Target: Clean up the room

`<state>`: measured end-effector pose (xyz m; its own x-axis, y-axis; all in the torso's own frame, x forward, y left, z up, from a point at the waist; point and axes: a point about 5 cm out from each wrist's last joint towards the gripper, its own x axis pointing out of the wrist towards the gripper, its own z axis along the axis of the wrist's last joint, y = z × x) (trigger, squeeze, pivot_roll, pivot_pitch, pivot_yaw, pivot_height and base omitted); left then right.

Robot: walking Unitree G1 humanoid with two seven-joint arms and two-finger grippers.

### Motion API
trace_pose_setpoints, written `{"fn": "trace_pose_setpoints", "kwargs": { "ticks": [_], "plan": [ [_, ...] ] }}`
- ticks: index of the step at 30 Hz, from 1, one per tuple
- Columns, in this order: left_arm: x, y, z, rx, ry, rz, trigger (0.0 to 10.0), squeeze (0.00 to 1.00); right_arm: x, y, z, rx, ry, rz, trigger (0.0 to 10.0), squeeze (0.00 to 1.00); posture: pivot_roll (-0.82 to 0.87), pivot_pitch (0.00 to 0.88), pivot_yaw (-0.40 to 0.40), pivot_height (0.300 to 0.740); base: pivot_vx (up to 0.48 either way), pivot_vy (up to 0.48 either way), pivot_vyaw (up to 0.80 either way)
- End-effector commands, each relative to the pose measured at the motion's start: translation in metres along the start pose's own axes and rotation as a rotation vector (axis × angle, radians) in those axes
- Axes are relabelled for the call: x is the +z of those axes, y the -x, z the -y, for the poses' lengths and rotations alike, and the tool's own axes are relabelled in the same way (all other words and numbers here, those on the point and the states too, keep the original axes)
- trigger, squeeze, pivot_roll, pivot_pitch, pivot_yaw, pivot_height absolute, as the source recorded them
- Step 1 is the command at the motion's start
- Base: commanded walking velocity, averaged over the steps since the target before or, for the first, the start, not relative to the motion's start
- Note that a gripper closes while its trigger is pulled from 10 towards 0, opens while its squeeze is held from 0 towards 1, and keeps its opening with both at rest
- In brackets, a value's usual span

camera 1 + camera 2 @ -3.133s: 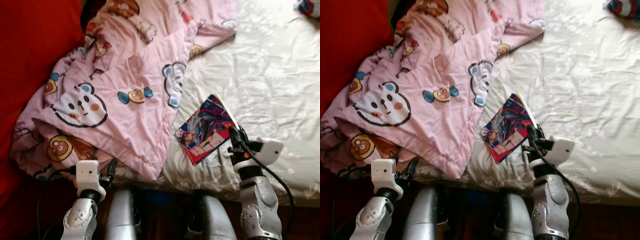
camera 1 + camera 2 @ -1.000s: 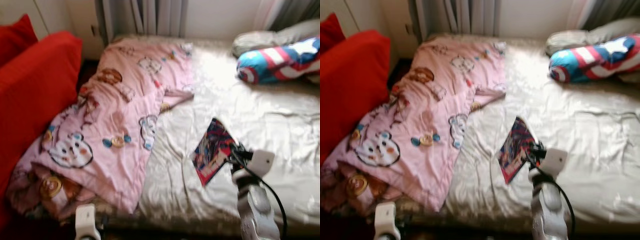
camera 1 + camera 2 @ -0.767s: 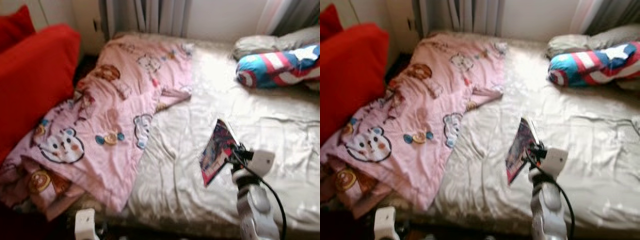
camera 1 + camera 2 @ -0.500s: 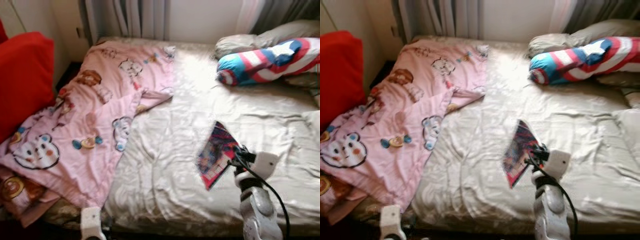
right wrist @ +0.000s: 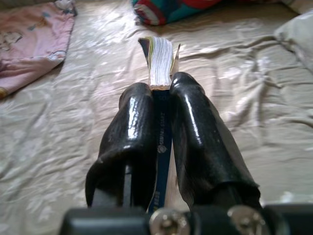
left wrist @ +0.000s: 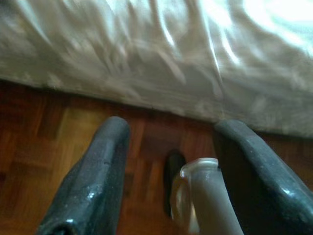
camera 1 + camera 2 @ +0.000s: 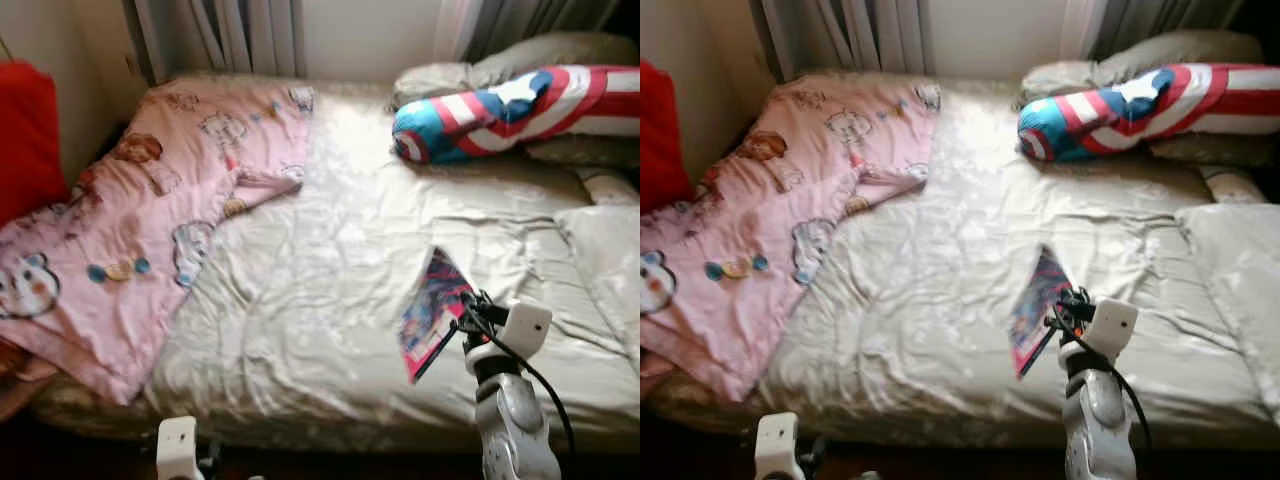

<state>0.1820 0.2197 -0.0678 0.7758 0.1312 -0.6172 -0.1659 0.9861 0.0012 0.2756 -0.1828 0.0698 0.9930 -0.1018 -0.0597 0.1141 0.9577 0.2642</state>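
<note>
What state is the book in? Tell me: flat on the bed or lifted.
Lifted. The right hand is shut on the book, which hangs tilted on edge above the bed sheet.

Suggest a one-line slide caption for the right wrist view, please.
Right claw shut on a colourful book, held edge-on above the cream bedsheet.

A big bed [image 7: 330, 300] has a shiny cream sheet with lots of wrinkles. A pink blanket [image 7: 130, 210] with bear faces lies on its left side and hangs over the edge. At the far end lie a red, white and blue pillow [image 7: 500, 110] and grey pillows [image 7: 540, 55].
</note>
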Motion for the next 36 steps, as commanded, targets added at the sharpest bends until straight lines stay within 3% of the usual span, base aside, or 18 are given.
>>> {"fn": "trace_pose_setpoints", "kwargs": {
  "ticks": [1,8,19,36],
  "plan": [
    [-0.0015,0.0006,-0.0002,-0.008,-0.018,-0.006,10.0,0.0,0.006,-0.0004,-0.0003,0.008,0.002,0.031,10.0,0.0,0.09,0.186,-0.063,0.74,0.0,-0.405,0.0],
    [-0.0022,0.0008,-0.0001,-0.009,-0.02,-0.009,10.0,0.0,0.0067,0.0013,-0.0041,0.058,0.042,0.033,10.0,0.0,0.08,0.193,-0.061,0.74,0.0,-0.402,0.0],
    [-0.0056,0.0023,-0.0012,-0.006,-0.019,-0.02,10.0,0.0,0.0058,0.003,-0.0049,0.061,0.024,0.033,10.0,0.0,0.08,0.199,-0.064,0.74,0.0,-0.39,0.25],
    [-0.0041,0.0021,-0.0014,-0.019,0.003,-0.009,10.0,0.0,0.0047,0.0017,-0.0038,0.048,0.024,0.028,10.0,0.0,0.09,0.189,-0.059,0.74,0.0,0.0,0.0]
  ]
}}
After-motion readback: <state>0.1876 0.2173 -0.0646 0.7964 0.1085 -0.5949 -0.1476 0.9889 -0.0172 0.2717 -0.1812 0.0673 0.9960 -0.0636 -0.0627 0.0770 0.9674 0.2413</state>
